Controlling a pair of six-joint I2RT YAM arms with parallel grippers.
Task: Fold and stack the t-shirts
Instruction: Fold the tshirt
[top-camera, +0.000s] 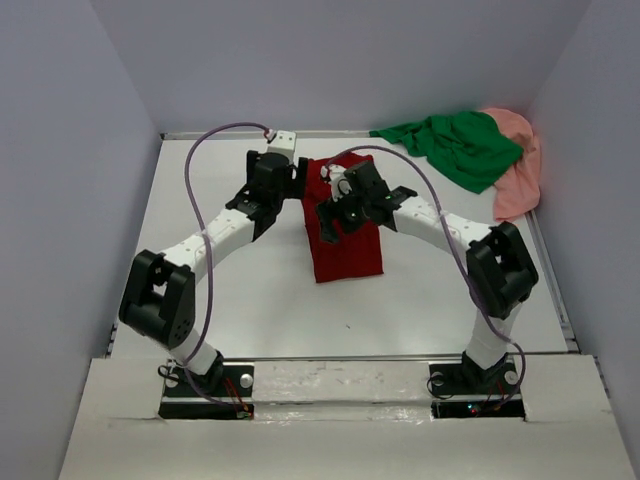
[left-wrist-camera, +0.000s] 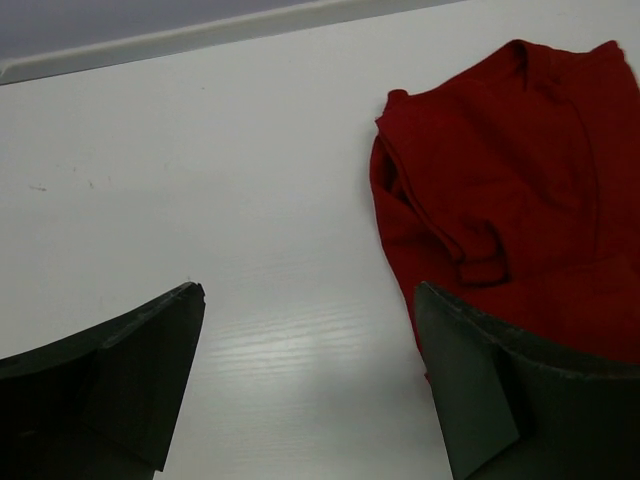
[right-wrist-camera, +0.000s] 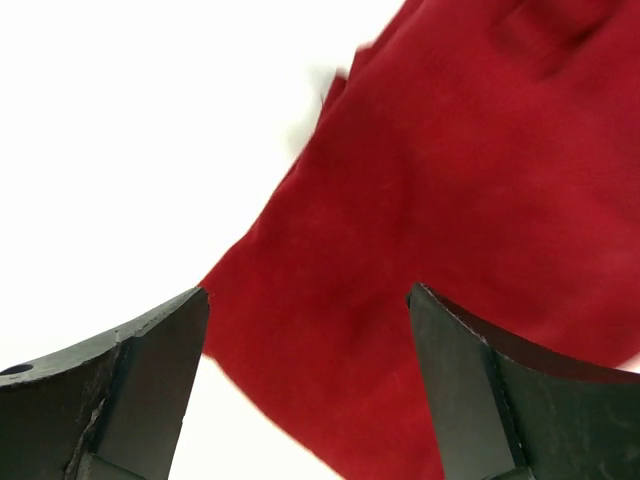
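Elbows flared outward, the left arm and right arm reach from the near edge to the middle of the table. The left gripper hangs spread wide over bare tabletop just left of the dark red t-shirt, holding nothing. The right gripper, equally wide, hovers over that folded strip without gripping it. The green t-shirt is heaped on the pink t-shirt in the far right corner.
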